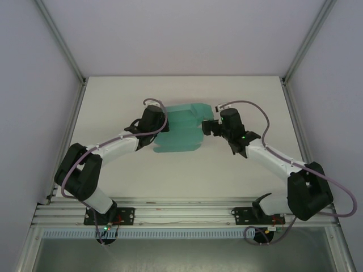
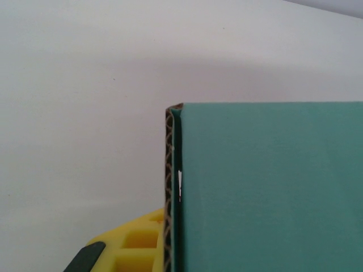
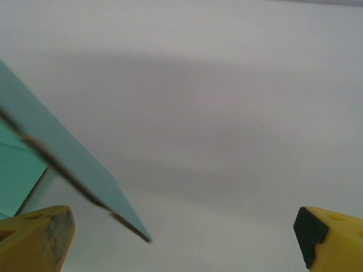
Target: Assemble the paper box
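Seemingly mid-fold, the teal-green card paper box (image 1: 182,131) has the left gripper (image 1: 159,124) at its left panel, grip untellable; the wide-open, empty right gripper (image 3: 181,243) should next pinch the raised flap (image 3: 68,164).

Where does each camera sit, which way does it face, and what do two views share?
Top external: above and behind the bases, looking down; left gripper and right gripper flank the paper box.
Left wrist: wrist-mounted, facing the box's teal wall; one yellow jaw below.
Right wrist: wrist-mounted, looking across the table; jaws wide apart, box flap left.
Shared: all three show the box.
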